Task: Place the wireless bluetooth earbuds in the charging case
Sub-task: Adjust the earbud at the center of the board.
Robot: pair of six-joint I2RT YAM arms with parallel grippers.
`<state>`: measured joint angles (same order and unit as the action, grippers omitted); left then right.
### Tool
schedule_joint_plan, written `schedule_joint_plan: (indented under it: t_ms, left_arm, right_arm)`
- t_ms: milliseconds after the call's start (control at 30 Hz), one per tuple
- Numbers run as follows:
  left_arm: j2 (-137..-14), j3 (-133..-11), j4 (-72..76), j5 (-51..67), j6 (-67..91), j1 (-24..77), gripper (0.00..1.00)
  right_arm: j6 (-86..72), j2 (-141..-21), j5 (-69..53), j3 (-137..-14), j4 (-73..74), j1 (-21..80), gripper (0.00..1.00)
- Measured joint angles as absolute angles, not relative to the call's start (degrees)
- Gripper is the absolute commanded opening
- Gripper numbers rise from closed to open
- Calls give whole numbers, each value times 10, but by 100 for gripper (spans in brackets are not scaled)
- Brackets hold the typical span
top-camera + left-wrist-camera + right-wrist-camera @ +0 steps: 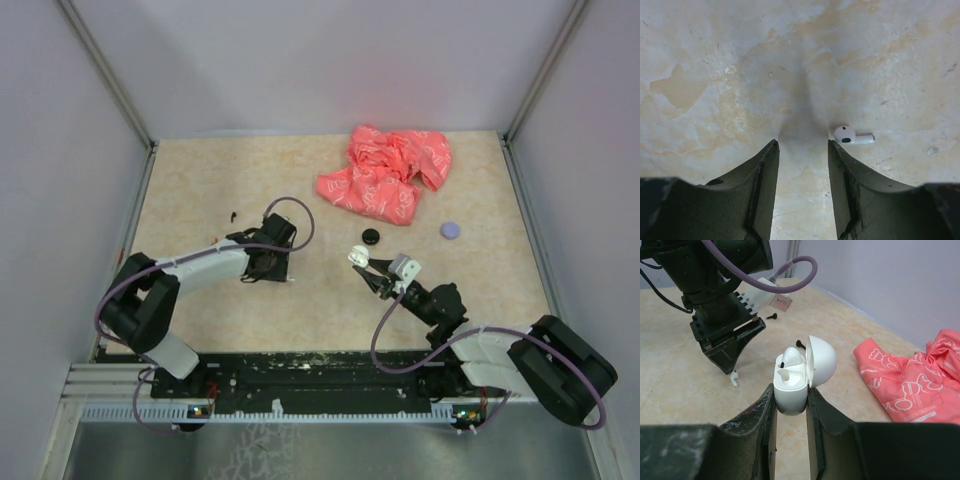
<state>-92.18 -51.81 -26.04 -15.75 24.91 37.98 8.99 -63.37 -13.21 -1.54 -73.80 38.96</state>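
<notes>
The white charging case (791, 390) stands upright with its lid open, and my right gripper (790, 389) is shut on its lower body. One white earbud (794, 356) sits in the far slot; the near slot is empty. In the top view the case (358, 256) is held above the table's middle by the right gripper (369, 269). A second white earbud (850, 136) lies on the table just beyond my left gripper's right fingertip. The left gripper (803, 145) is open with nothing between its fingers. It hangs low over that earbud (733, 380), left of the case.
A crumpled red cloth (385, 172) lies at the back. A black disc (371, 236) and a pale purple disc (450, 229) sit in front of it. Small black bits (232, 213) lie left of the left gripper (262, 268). Walls enclose the table (200, 190).
</notes>
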Motion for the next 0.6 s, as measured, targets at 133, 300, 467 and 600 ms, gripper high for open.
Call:
schedule_joint_plan:
  t_ms: [133, 300, 467, 600]
  left_arm:
    - [-887, -507, -257, -136, 260, 380, 50]
    - [-858, -502, -245, -111, 282, 380, 49]
    - [-861, -502, -234, -103, 297, 380, 44]
    - [-874, -502, -218, -98, 303, 381, 38]
  right_arm:
    - [90, -634, -133, -15, -738, 390, 0]
    - [90, -634, -134, -15, -736, 390, 0]
    - [90, -634, -134, -15, -736, 390, 0]
    - [90, -634, -134, -15, -736, 390, 0]
